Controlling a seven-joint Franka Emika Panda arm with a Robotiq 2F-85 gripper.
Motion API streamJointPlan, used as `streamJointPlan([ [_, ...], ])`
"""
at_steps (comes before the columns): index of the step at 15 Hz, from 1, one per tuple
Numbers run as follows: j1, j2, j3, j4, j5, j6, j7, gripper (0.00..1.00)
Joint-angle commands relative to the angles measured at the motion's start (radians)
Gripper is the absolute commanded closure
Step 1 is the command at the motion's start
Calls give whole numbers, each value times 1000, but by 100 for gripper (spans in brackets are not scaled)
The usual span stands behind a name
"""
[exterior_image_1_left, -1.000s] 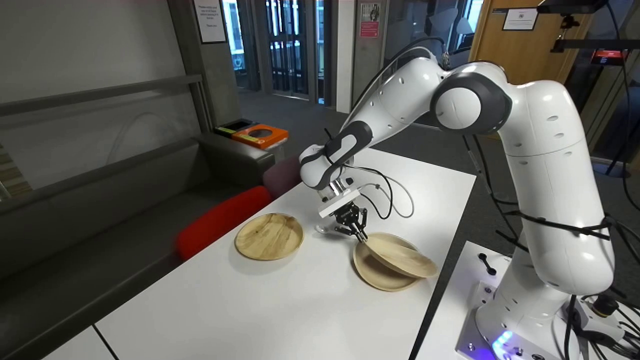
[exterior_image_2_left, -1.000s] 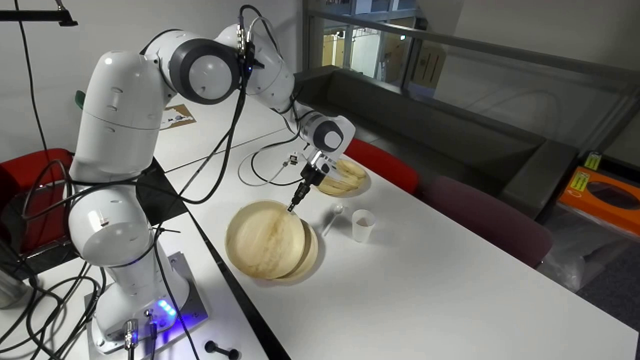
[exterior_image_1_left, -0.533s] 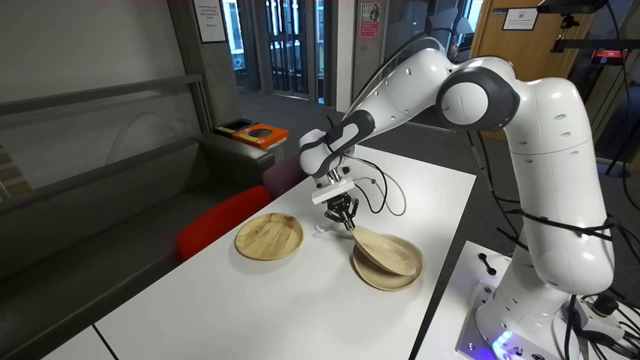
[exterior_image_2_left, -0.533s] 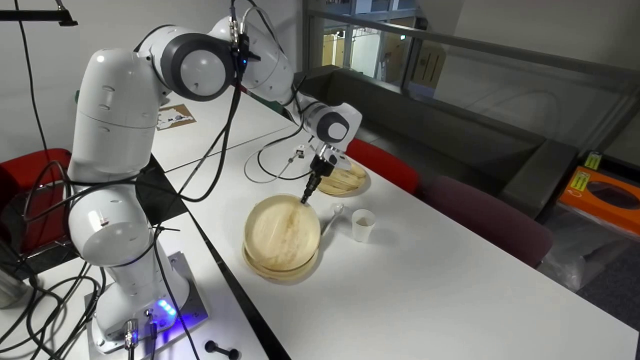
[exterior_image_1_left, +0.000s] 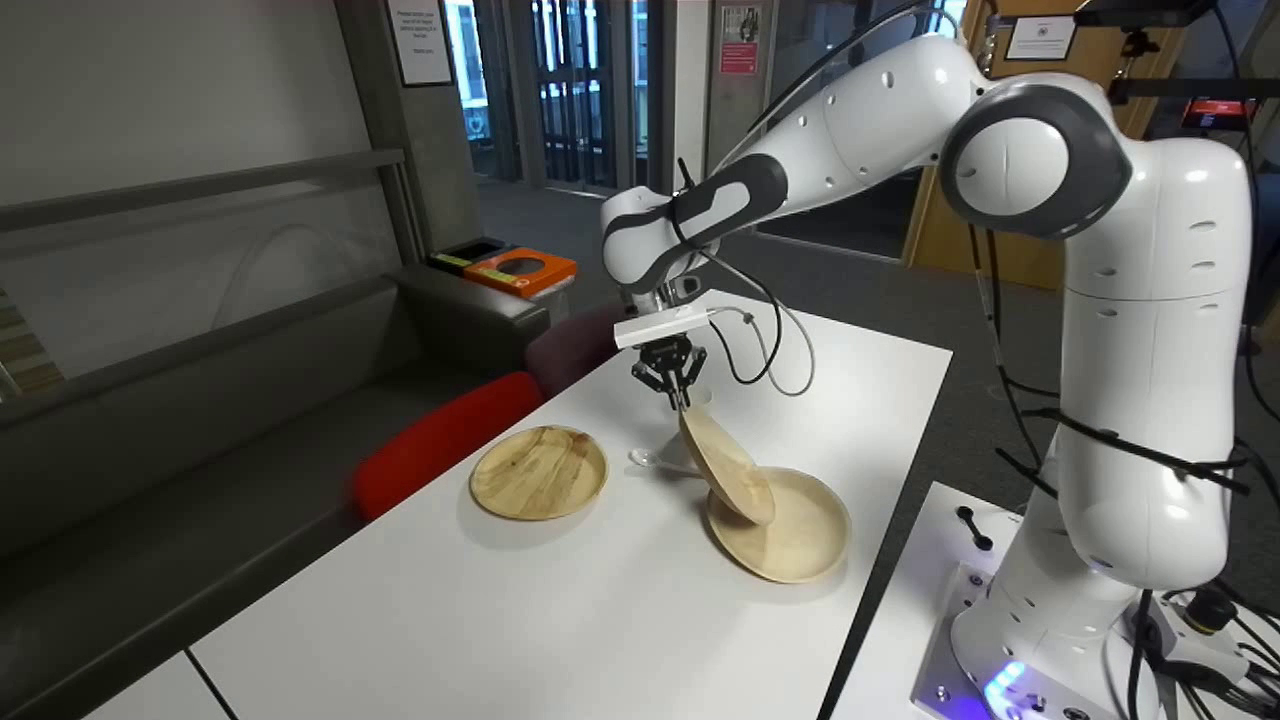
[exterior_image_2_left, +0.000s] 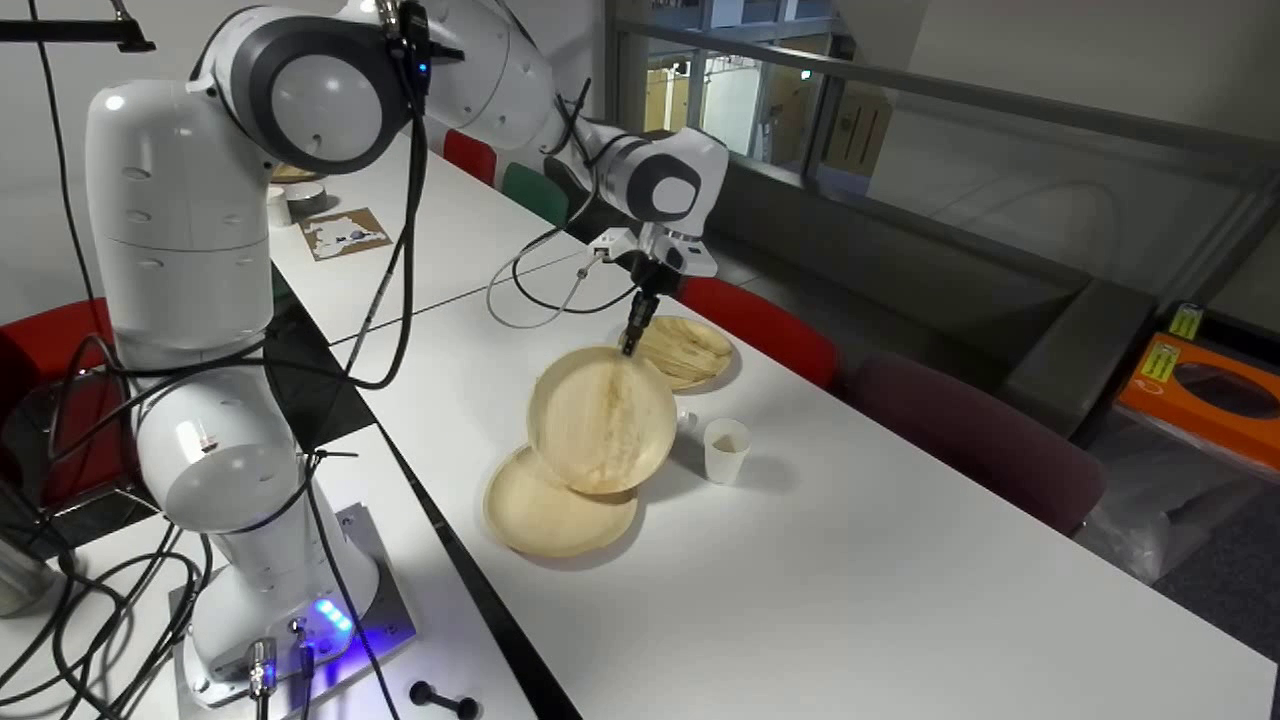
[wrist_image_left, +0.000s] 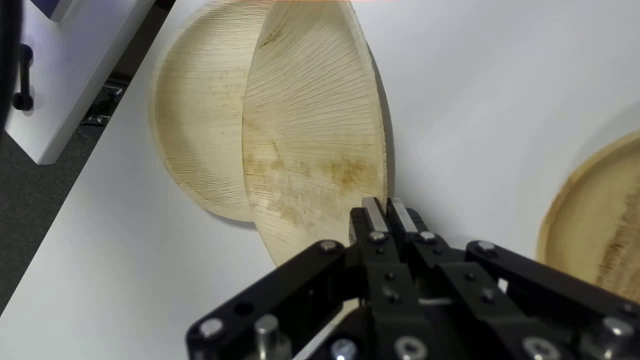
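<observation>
With jaws clamped on the tilted plate (exterior_image_2_left: 600, 425), apparently mid-lift. Next, probably, raise clear of the lower plate (exterior_image_2_left: 550, 518).

Tons of free worktop (exterior_image_1_left: 590, 635) in front of the tilted plate (exterior_image_1_left: 728, 468) in an exterior view; lower plate (exterior_image_1_left: 806, 530) blocks underneath, cup (exterior_image_2_left: 726, 455) nearby.

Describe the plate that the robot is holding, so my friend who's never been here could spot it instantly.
Start at the white table and follow the white robot arm down to its black gripper. Pinched there by its rim is a round, pale, wood-grained plate. Unlike the pale plate below it and the streaked plate near the red chair, both lying flat, it tilts steeply.
</observation>
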Motion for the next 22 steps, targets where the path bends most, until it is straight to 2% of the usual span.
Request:
streamJointPlan([
  [1, -10, -110, 9, -26, 5, 26, 36, 98],
  [4, -14, -160, 10, -32, -10, 112, 69, 98],
  [7, -19, -168, 3, -24, -65, 260, 138, 98],
  [12, -48, -139, -35, 6, -229, 464, 293, 98],
  [15, -69, -107, -81, 51, -341, 511, 423, 98],
  [19, -96, -50, -143, 143, -450, 485, 601, 98],
  [22, -105, 17, -195, 215, -559, 517, 736, 98],
])
